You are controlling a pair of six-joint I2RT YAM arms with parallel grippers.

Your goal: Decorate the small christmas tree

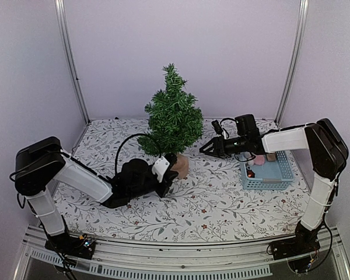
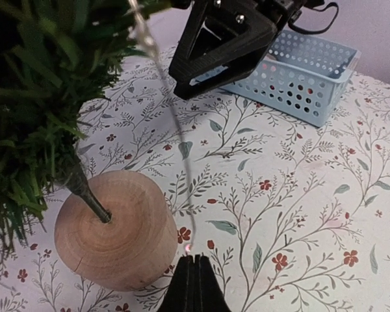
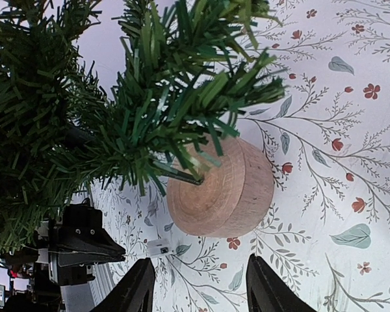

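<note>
The small christmas tree (image 1: 174, 116) stands mid-table on its round wooden base (image 2: 114, 234). My left gripper (image 2: 195, 260) sits low just in front of the base, jaws shut on the end of a thin light wire (image 2: 175, 130). The wire rises from the tips into the branches, and a tiny pink light glows at the tips. In the right wrist view a small white piece (image 3: 157, 247) hangs on that wire. My right gripper (image 3: 201, 289) hovers right of the tree, pointing at the base, open with nothing between its fingers.
A light blue perforated basket (image 1: 280, 175) with a few small ornaments stands at the right, under the right forearm. The floral tablecloth (image 1: 221, 204) covers the table. Pale walls and metal posts close in the back and sides.
</note>
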